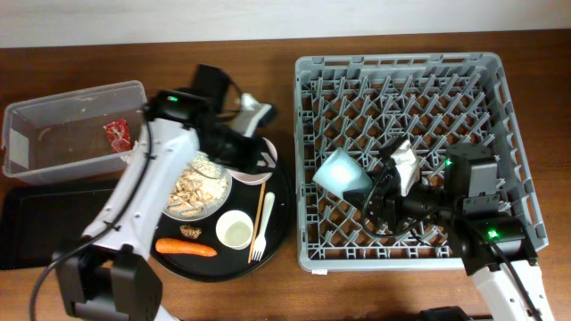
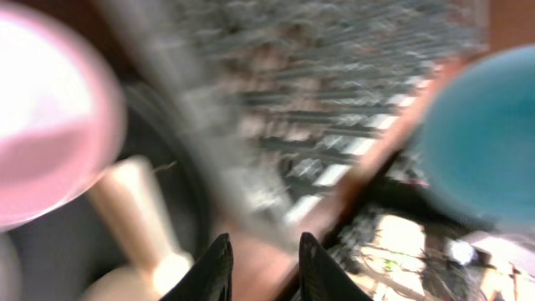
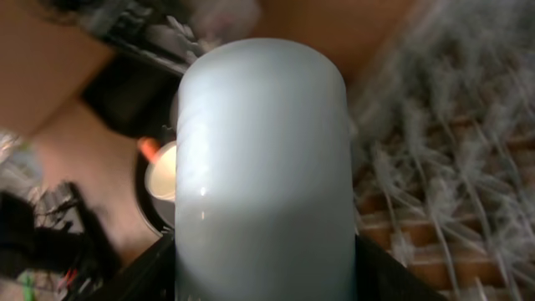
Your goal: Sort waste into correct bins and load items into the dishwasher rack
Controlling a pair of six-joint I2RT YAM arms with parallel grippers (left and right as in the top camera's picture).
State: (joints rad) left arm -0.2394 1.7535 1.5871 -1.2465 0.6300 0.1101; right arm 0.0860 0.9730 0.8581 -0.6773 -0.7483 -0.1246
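Starting at the left edge: tub (image 1: 53,111) with the red wrapper (image 1: 117,134) inside, flat tray (image 1: 45,227) just below it. Round tray (image 1: 285,209) next, crowded: plate (image 1: 201,183) of crumbs, carrot (image 1: 186,248), white cup (image 1: 235,230), chopsticks (image 1: 257,218), fork (image 1: 258,251). Left gripper (image 2: 263,266) hangs over its far rim, fingers narrowly parted, empty. Only a thin strip of brown table (image 1: 178,45) separates tray and rack (image 1: 305,134). Right gripper (image 1: 379,194) clamps the pale blue cup (image 1: 343,174), tilted above the pegs near the rack's left wall.
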